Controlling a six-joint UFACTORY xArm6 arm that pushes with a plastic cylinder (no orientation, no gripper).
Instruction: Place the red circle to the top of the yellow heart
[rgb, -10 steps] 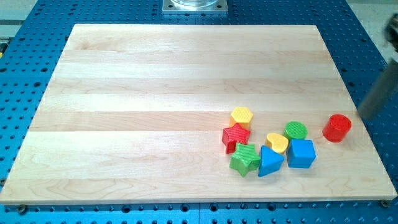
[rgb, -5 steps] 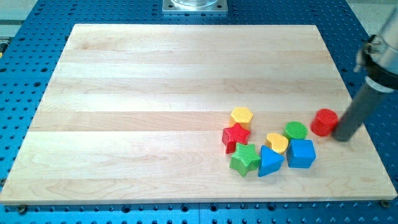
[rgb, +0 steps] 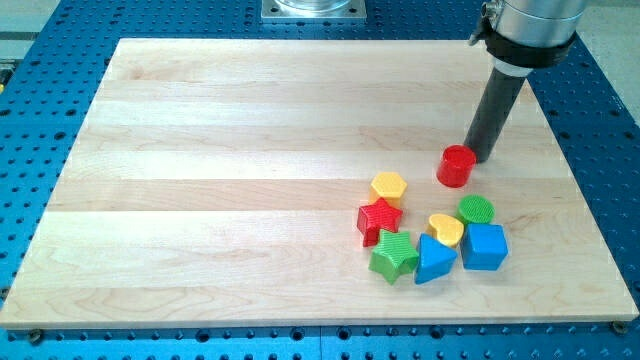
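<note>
On the wooden surface (rgb: 250, 150), seen through the single camera view, the red circle (rgb: 456, 166) sits right of centre, at about twelve o'clock from the yellow heart (rgb: 445, 229) but a little apart from it, with bare wood between them. My tip (rgb: 478, 157) stands at roughly two o'clock from the red circle, touching or almost touching its side; the dark rod rises from there toward the view's top right. This tool is a plain rod with nothing that opens or closes, and it holds nothing. Around the yellow heart lies a tight cluster: the green circle (rgb: 477, 210) at its two o'clock, the blue cube (rgb: 485, 246) at its four o'clock, the blue triangle (rgb: 434, 259) at its six o'clock, apparently touching it. Farther toward nine o'clock sit the green star (rgb: 394, 256), the red star (rgb: 379, 220) above it, and the yellow hexagon (rgb: 388, 187) at the red star's twelve o'clock. A blue perforated base (rgb: 40, 90) surrounds the surface.
</note>
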